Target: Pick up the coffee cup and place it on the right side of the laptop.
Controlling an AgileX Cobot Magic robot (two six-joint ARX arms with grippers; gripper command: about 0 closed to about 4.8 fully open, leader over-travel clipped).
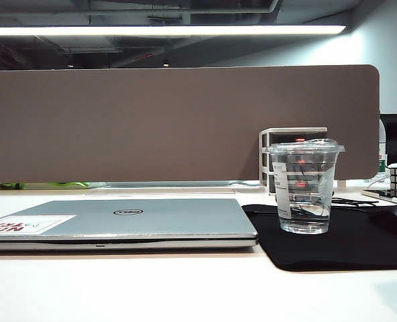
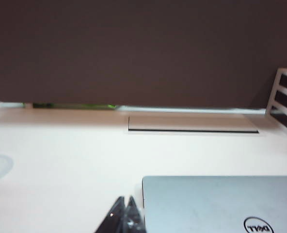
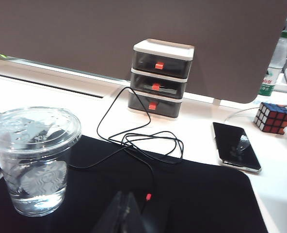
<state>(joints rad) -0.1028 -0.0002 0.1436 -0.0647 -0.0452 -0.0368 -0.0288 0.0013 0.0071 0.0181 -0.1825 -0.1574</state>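
The coffee cup (image 1: 304,186) is seen standing upright on a black mat (image 1: 332,245), with its clear domed lid on and a little clear liquid at its bottom. The mat is laid on the white desk (image 1: 151,288), toward its right edge. The laptop (image 1: 118,225) is closed and lies flat on the desk, just beside the left border of the mat; the cup is placed near the laptop's right side, but it is not touching it. A white sticker with red letters (image 1: 27,225) is fixed on the lid of the laptop.

The left end effector (image 2: 126,218) is shown closed, with its fingertips pressed together and nothing held between them. It is held well above the height of the white desk, back from the laptop. The right end effector (image 3: 126,213) is also closed and empty; it is held up in front of the black mat, back from the cup.

Behind the mat, near the back edge of the desk, a small drawer unit (image 3: 159,77) with red handles is standing. A thin black cable (image 3: 143,141) is lying in loops on the mat. A phone (image 3: 235,146) and a puzzle cube (image 3: 273,117) are resting toward the right edge of the desk. A brown partition (image 1: 178,121) is standing along the back edge.
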